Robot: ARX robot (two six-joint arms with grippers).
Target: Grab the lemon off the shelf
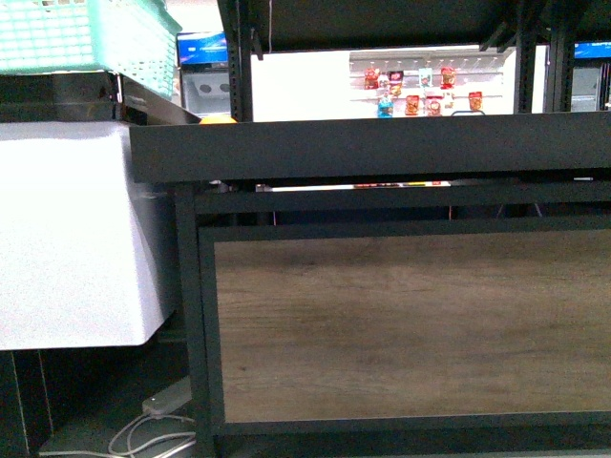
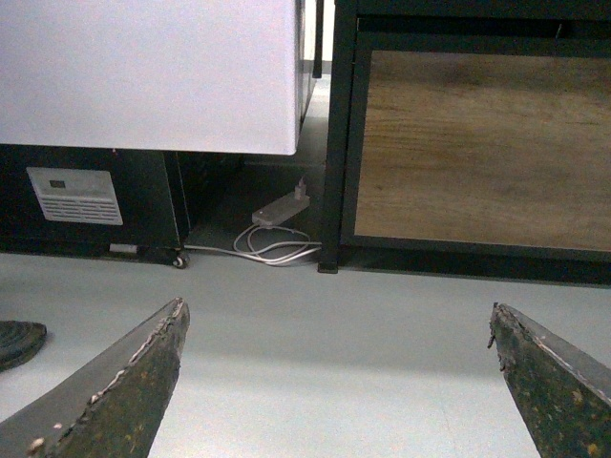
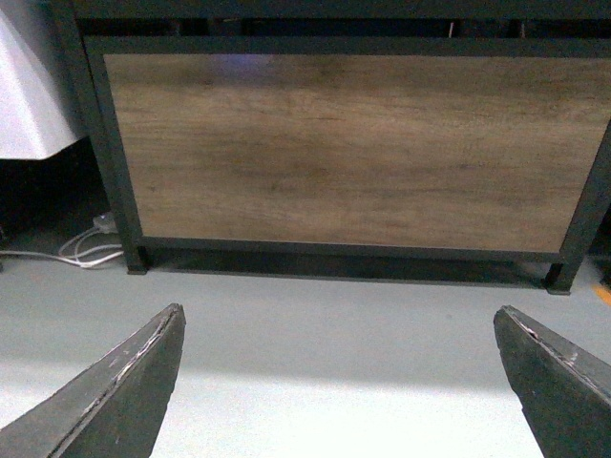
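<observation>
The black metal shelf (image 1: 382, 148) fills the front view, its tray rim seen edge-on above the brown wood-grain base panel (image 1: 410, 324). The lemon is hidden; only a small orange-yellow sliver (image 1: 216, 120) shows above the rim's left end, and I cannot tell what fruit it is. Neither arm shows in the front view. My left gripper (image 2: 336, 324) is open and empty, low over the grey floor in front of the shelf's left leg (image 2: 336, 143). My right gripper (image 3: 338, 324) is open and empty, facing the wood panel (image 3: 344, 153).
A white cabinet (image 1: 67, 239) stands left of the shelf, with a green plastic basket (image 1: 86, 33) above it. A white power strip and cable (image 2: 279, 212) lie on the floor between cabinet and shelf. White wall shelves with packaged goods (image 1: 420, 91) show far behind.
</observation>
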